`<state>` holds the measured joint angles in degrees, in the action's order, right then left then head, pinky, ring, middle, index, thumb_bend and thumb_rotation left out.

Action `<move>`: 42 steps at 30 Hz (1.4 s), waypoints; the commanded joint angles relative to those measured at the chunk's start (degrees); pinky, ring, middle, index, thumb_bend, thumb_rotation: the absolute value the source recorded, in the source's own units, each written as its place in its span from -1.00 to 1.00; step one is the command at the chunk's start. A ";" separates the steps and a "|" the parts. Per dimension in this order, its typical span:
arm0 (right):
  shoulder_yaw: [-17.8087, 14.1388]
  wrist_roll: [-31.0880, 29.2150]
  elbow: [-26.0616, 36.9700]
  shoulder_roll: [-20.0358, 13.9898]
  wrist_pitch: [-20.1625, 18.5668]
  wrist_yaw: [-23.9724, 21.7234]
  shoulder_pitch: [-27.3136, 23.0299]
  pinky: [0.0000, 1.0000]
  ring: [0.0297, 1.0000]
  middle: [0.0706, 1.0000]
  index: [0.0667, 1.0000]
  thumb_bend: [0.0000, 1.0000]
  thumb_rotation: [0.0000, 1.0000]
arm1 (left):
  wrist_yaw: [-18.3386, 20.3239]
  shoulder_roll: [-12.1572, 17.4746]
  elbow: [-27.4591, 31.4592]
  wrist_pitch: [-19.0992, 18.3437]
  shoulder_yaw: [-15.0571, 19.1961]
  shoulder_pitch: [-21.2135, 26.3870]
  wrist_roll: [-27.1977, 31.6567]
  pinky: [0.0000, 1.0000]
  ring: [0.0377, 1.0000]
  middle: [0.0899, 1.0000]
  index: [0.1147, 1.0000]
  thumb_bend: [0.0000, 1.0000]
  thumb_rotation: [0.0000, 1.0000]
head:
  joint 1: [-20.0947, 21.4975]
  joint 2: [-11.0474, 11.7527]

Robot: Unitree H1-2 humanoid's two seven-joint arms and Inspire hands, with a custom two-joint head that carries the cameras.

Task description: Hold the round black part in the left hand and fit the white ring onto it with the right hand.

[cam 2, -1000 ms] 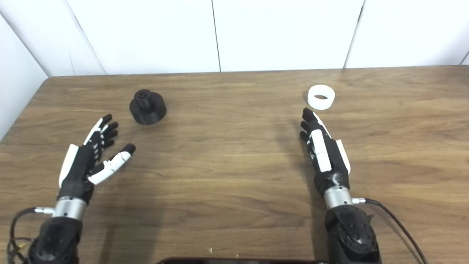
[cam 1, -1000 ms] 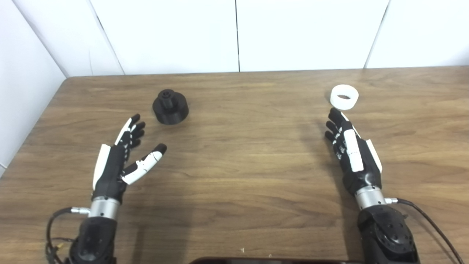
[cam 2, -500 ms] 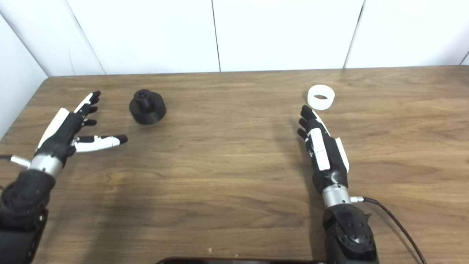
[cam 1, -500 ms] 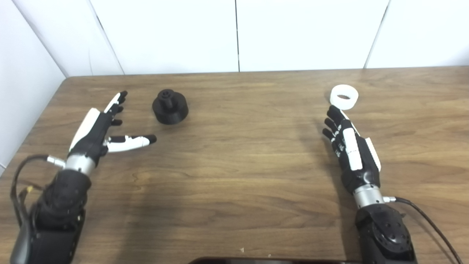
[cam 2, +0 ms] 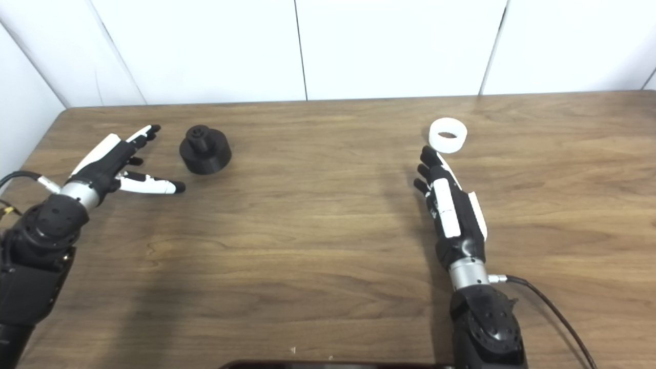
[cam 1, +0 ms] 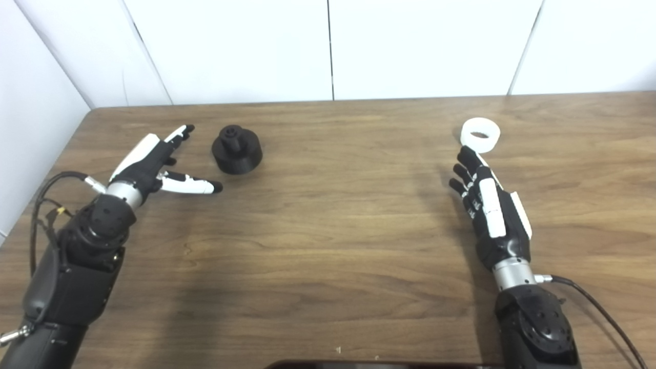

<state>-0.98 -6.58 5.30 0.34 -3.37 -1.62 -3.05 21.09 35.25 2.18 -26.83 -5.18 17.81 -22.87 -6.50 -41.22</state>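
Left hand (cam 1: 148, 165) empty, spread wide, thumb pointed right, fingers stretched toward the back wall. Sat just left of the round black part (cam 1: 237, 149), not touching. Black part upright on the wooden table (cam 1: 328, 230), far-left area, small hub on top. Right hand (cam 1: 491, 205) empty too, fingers straight and close together, thumb side up, aimed at the white ring (cam 1: 480, 135). Fingertips (cam 1: 465, 155) right at the ring's near edge; contact impossible to confirm. Ring flat on the table, far right, well apart from the black part. Cables trailed from both wrists.
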 commanded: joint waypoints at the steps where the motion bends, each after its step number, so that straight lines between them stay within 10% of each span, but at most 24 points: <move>1: 0.04 -0.13 0.26 0.89 2.65 0.10 -0.13 0.79 0.87 0.86 0.79 0.18 0.75 | 0.63 2.83 0.33 0.06 -0.03 4.26 -1.51 0.71 0.97 0.98 0.97 0.92 -0.36 | 0.01 -0.02; 42: -0.10 -0.46 0.28 0.94 3.85 -0.28 1.82 0.80 0.87 0.84 0.79 0.15 0.78 | 5.20 3.80 -10.78 4.25 -12.48 18.07 -11.56 0.65 1.00 0.94 0.90 0.92 -0.43 | 0.96 1.61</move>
<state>-1.06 -6.41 5.70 0.78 -1.06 -1.60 -2.29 26.99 36.85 -8.86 -23.63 -18.14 31.98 -32.93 -5.54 -39.55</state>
